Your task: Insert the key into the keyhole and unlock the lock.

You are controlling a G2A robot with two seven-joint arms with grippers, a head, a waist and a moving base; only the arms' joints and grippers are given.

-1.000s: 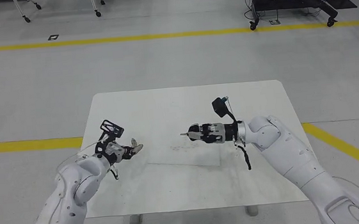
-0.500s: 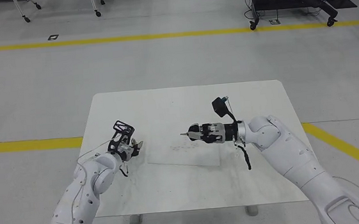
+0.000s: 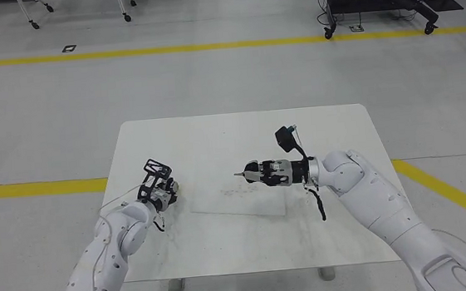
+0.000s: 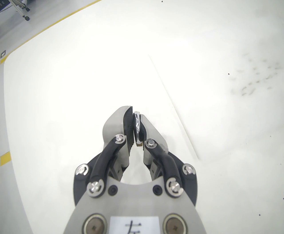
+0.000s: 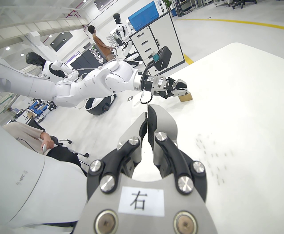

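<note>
- Over the table's (image 3: 241, 136) left side: my left gripper (image 4: 135, 116) clamps the padlock (image 5: 186, 96) by its shackle.
- Mid-table: my right gripper (image 5: 148, 120) pinches the key (image 5: 147, 108), well apart from the padlock.

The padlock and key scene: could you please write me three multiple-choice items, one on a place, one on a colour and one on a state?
1. Where is the padlock? A. on the floor B. in the left gripper C. on a chair
2. What colour is its body? A. brass yellow B. blue C. red
3. What state is the right gripper in? A. wide open B. shut on nothing C. shut on the key
1 B: its silver loop sits pinched between that gripper's fingers. 2 A: the right wrist view shows it yellow. 3 C: the thin key sticks out past the closed fingers.
</note>
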